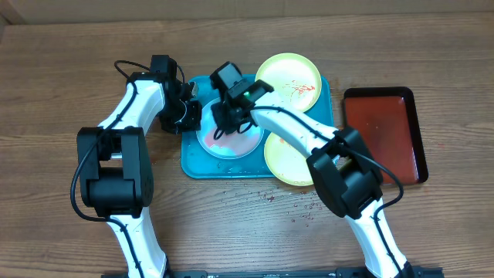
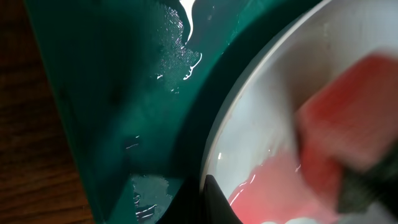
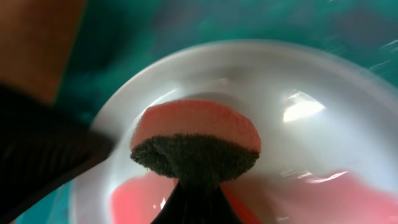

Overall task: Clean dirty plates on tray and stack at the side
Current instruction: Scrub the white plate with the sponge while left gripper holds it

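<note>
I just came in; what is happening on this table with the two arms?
The right gripper holds a pink sponge with a dark scouring side against the white plate, which lies in the turquoise tray with pinkish-red liquid in it. The left gripper is at that plate's left rim; whether it grips it is unclear. Two yellow-green plates wait on the tray's right side, the far one with red smears.

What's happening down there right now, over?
Right end effector shut on sponge, pressed on white plate in tray. Left end effector at plate rim, grip unclear. Nothing blocking.
</note>
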`<action>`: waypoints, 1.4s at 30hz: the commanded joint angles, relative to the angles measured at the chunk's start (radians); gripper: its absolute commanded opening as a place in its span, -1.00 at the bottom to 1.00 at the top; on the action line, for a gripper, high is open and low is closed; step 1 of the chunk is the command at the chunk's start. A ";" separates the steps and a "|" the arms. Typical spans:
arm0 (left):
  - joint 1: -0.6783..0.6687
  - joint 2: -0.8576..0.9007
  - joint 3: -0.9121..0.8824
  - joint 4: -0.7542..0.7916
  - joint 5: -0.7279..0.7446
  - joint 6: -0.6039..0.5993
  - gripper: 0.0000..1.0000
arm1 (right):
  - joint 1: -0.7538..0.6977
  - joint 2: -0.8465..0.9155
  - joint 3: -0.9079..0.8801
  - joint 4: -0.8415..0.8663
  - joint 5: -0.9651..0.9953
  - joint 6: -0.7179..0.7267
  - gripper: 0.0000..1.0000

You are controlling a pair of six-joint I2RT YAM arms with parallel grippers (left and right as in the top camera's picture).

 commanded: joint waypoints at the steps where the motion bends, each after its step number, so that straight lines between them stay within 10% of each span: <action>1: 0.006 0.016 -0.003 0.001 0.005 0.018 -0.92 | 0.011 0.006 0.018 -0.025 -0.121 -0.003 -0.93; 10: 0.006 0.016 -0.003 0.006 0.035 0.016 -0.92 | 0.002 0.006 0.018 -0.229 -0.258 -0.116 -0.93; 25: 0.006 0.016 -0.003 0.004 0.033 0.020 -0.92 | -0.001 0.006 0.018 -0.089 0.548 -0.025 -0.93; 42: 0.006 0.016 -0.003 0.010 0.034 0.019 -0.92 | -0.001 0.016 -0.017 0.074 0.005 0.026 -0.93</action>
